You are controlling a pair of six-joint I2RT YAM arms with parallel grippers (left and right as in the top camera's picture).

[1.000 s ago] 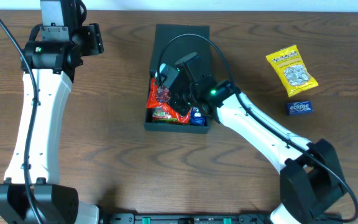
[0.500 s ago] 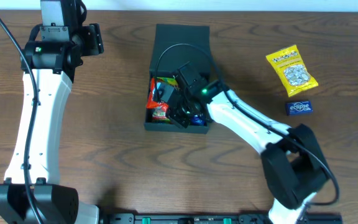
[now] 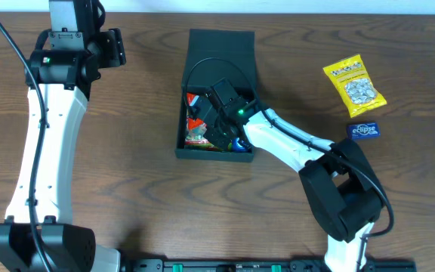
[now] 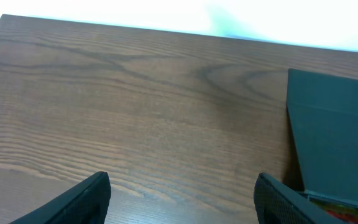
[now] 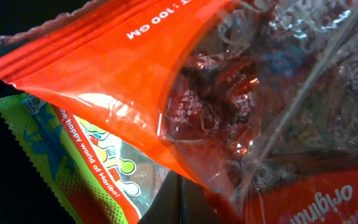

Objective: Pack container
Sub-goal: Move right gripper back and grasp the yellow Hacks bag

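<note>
Clearly the right arm's job

Overhead: the container (image 3: pixel 217 53) sits mid-table with its long axis running near-far. The right gripper (image 3: pixel 216 130) is down inside it, finger state unreadable.
Left wrist: the left gripper (image 4: pixel 182 208) is spread wide and empty, with the container to its right.
Right wrist: a red packet (image 5: pixel 135 81) fills the lens.

Soft, even light keeps the table (image 3: pixel 127 151) sharp overhead, shadows faint. Past its far edge the left wrist view burns white; glare streaks the orange packet (image 5: pixel 104 81).
</note>
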